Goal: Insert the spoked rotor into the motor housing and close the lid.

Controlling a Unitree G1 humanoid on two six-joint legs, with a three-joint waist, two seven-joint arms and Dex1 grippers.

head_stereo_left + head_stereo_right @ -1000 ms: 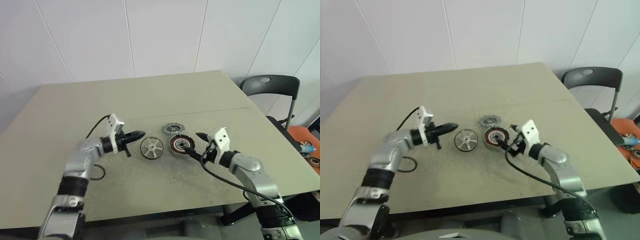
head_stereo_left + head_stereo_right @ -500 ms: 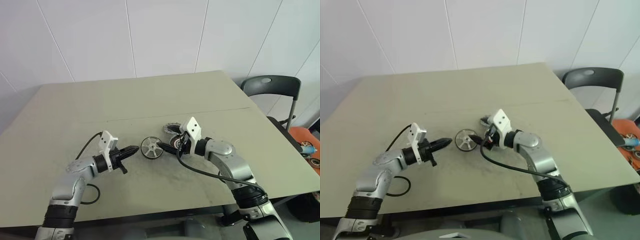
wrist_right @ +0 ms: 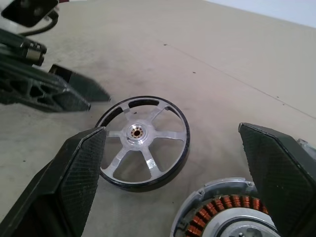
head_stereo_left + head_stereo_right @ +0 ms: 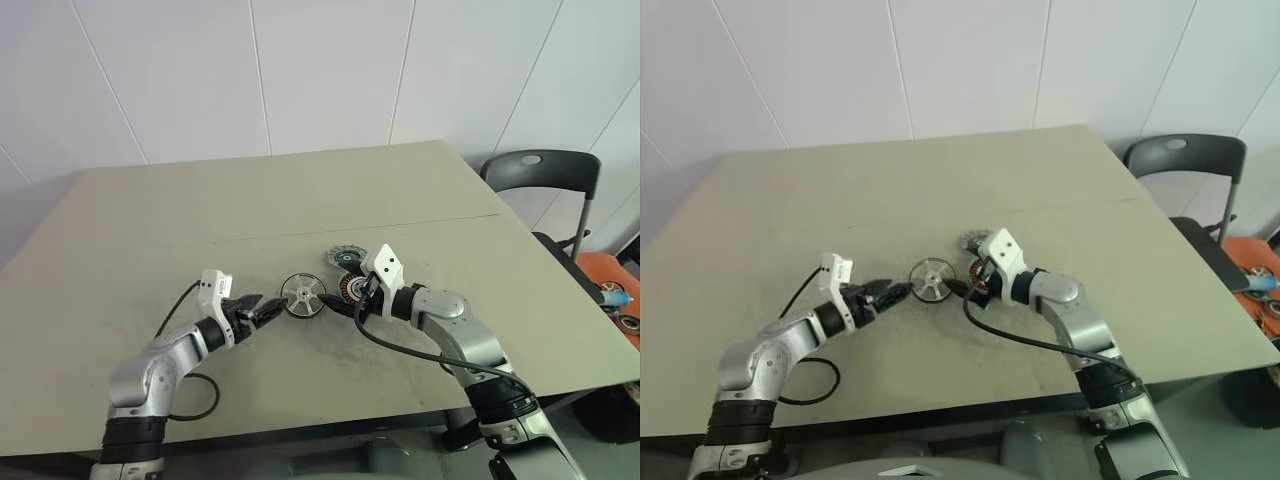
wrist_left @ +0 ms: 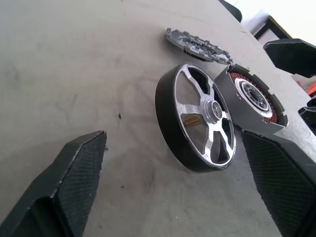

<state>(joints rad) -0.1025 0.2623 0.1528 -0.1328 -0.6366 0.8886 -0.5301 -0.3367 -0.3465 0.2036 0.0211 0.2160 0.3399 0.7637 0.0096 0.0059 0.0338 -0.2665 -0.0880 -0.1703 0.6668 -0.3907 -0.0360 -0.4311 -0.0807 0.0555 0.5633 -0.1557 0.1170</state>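
One spoked rotor (image 4: pixel 302 295), one motor housing (image 4: pixel 353 289) and one lid (image 4: pixel 343 259) sit close together near the middle of the beige table (image 4: pixel 300 190). Taking the rotor as the centre of the clock in the head views, the housing lies just beside it at about 3 o'clock, and the lid sits at about 1 o'clock, close behind the housing. The rotor lies flat with its silver spokes up and its dark rim on the tabletop; in the right wrist view its rim and the housing's rim look almost touching, though I cannot tell if they meet.

Two grippers flank the rotor. The left gripper (image 4: pixel 257 312) is at about 8 o'clock from it, jaws spread wide and holding nothing, its fingers (image 5: pixel 74 177) on either side of the rotor in its own wrist view. The right gripper (image 4: pixel 335 301) comes in at about 4 o'clock, over the near edge of the housing, jaws also wide apart and empty.

One dark chair (image 4: pixel 540 175) stands off the table's far right corner at about 2 o'clock, and an orange object (image 4: pixel 612 290) lies below it at 3 o'clock. A black cable (image 4: pixel 200 395) loops on the table under the left arm.
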